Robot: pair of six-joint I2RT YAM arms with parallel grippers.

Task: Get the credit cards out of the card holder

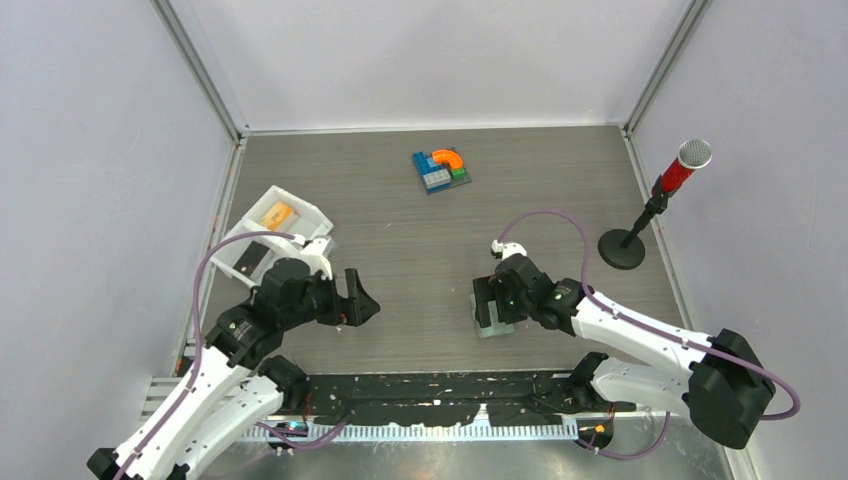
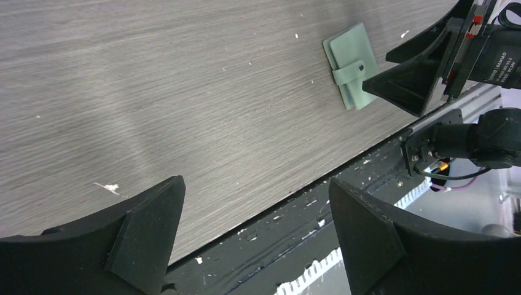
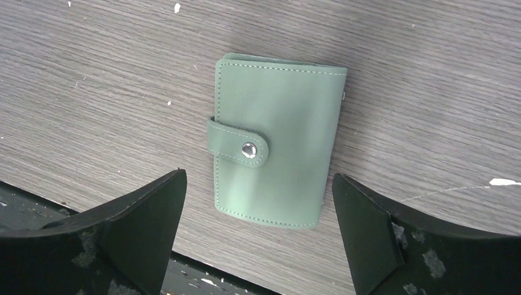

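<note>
A closed sage-green stitched leather card holder (image 3: 276, 141) is seen flat on the grey wood-grain table (image 3: 110, 80), its snap tab (image 3: 238, 146) fastened, framed between the spread black right gripper (image 3: 258, 236) fingers.

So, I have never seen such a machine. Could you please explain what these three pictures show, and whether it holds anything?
These are two robot arms fixed at the near edge of a table. One picture looks down from above; the other two come from small cameras on each wrist, so the dark shapes at their bottom edges are that arm's own fingers.

The right end effector hangs open over a closed green card holder, its tab snapped shut. The left end effector is open too, over bare table. Neither holds anything.

Also on the table: a white tray with an orange card and a dark card, a cluster of toy blocks, and a red microphone on a stand.
</note>
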